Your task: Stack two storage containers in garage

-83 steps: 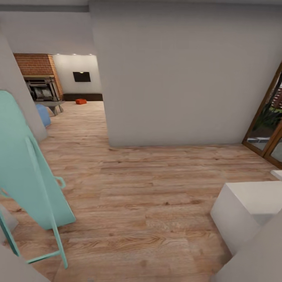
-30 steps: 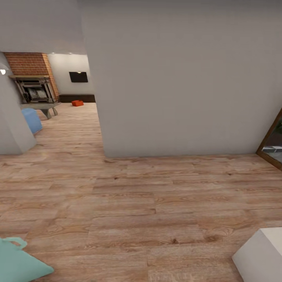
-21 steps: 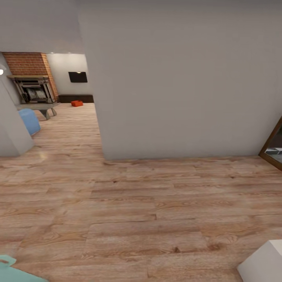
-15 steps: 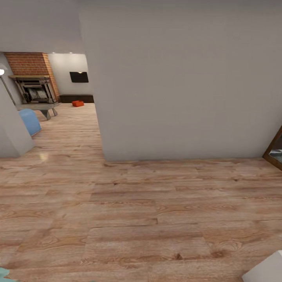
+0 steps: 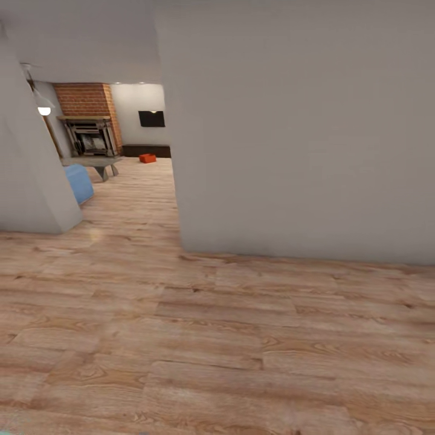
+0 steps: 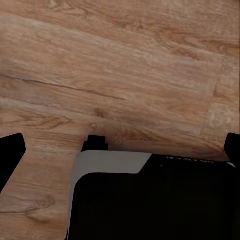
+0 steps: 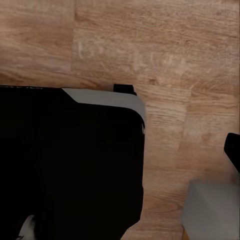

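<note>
The robot stands on a light wood plank floor (image 5: pixel 217 338) with a broad grey wall (image 5: pixel 302 133) filling the view from 12 to 3 o'clock; a smaller grey wall corner (image 5: pixel 30 175) sits at 9 o'clock. Between them, toward 11 o'clock, a passage opens into the living room, where a brick chimney (image 5: pixel 84 99) with a dark fireplace (image 5: pixel 90 136), a blue seat (image 5: pixel 78 183) and a wall TV (image 5: pixel 151 118) show. One orange-red container (image 5: pixel 147 158) rests on the planks far off at 11 o'clock, below the TV and well apart from the robot; a second is not made out. It looks a light, stiff, open bin, probably best taken by its rim or opposite walls. In the wrist views dark fingertips (image 6: pixel 11 150) and (image 7: pixel 232 150) stand at the frame edges over bare planks, so both sets of jaws seem spread and hold nothing.
</note>
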Robot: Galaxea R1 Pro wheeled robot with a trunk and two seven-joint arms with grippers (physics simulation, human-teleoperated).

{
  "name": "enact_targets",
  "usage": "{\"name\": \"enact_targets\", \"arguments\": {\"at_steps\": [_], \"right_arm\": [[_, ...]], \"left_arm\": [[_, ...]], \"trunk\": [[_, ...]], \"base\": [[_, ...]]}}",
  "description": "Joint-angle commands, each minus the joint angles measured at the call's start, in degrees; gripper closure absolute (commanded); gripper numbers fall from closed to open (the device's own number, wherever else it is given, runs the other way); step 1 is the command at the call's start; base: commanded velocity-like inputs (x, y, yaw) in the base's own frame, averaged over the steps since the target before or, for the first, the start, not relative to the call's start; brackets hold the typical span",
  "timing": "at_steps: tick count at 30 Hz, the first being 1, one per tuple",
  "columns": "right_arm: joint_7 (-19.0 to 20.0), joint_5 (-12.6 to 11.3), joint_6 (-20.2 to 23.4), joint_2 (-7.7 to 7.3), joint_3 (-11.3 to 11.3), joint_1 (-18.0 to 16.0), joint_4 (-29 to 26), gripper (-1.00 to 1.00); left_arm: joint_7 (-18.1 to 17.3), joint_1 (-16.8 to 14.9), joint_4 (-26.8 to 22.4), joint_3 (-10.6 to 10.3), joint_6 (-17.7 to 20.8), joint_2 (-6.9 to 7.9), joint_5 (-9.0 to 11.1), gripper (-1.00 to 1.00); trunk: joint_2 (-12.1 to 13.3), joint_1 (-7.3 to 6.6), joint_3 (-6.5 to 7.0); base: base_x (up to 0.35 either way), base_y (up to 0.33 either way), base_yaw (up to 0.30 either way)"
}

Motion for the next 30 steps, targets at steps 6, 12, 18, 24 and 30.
{"name": "enact_targets", "arguments": {"at_steps": [6, 12, 18, 24, 30], "right_arm": [[0.0, -0.4, -0.2, 0.03, 0.5, -0.1, 0.2, -1.0], [0.0, -0.4, -0.2, 0.04, 0.5, -0.1, 0.2, -1.0], [0.0, -0.4, -0.3, 0.03, 0.5, 0.0, 0.2, -1.0], [0.0, -0.4, -0.2, 0.05, 0.5, 0.0, 0.2, -1.0], [0.0, -0.4, -0.3, 0.06, 0.5, -0.1, 0.2, -1.0]], "left_arm": [[-0.2, 0.0, 0.0, 0.0, 0.2, 0.01, 0.5, -1.0], [-0.2, 0.0, 0.0, 0.0, 0.2, 0.01, 0.5, -1.0], [-0.2, -0.1, 0.0, 0.0, 0.2, 0.01, 0.5, -1.0], [-0.2, 0.0, 0.0, 0.0, 0.2, 0.01, 0.5, -1.0], [-0.2, -0.1, 0.0, 0.0, 0.2, 0.01, 0.5, -1.0]], "trunk": [[-0.1, 0.05, -0.09], [-0.1, 0.05, -0.09], [-0.1, 0.05, -0.09], [-0.1, 0.05, -0.09], [-0.1, 0.05, -0.09]], "base": [[0.321, 0.0, 0.269], [0.321, 0.0, 0.269], [0.321, 0.0, 0.269], [0.321, 0.0, 0.269], [0.321, 0.0, 0.269]]}}
